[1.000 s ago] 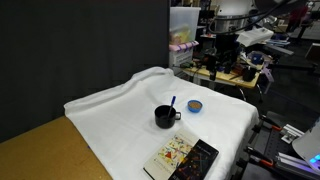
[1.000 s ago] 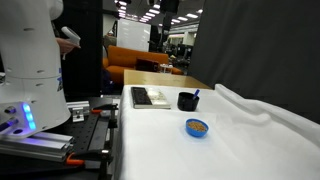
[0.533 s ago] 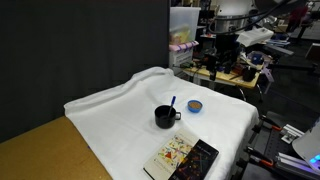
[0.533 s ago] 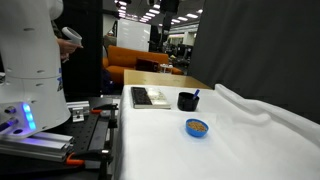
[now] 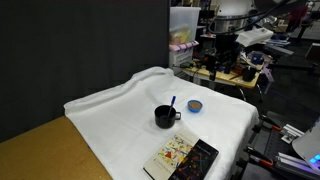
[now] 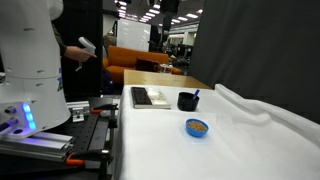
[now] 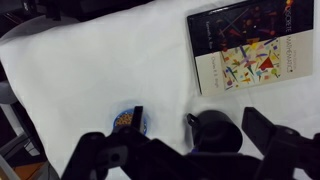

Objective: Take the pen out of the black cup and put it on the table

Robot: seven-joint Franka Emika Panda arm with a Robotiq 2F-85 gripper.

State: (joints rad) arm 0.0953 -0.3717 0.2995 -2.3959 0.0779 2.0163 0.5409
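Pen (image 5: 172, 102) in black cup (image 5: 164, 117), pincer (image 7: 180, 135) aloft

Blue pen leans inside the squat black cup on the cloth-draped desk (image 5: 115, 120), near a book (image 5: 185, 157) and small bowl (image 5: 195, 104); pincer hangs well above, jaws apart

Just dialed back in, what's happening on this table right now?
Nothing is being held yet. The gripper hangs open, high above the table, looking down on it in the wrist view. The pen stands in the black cup, its blue end sticking up over the rim. A small blue bowl lies beside the cup, and a book lies near the table's edge. The pick has not started.
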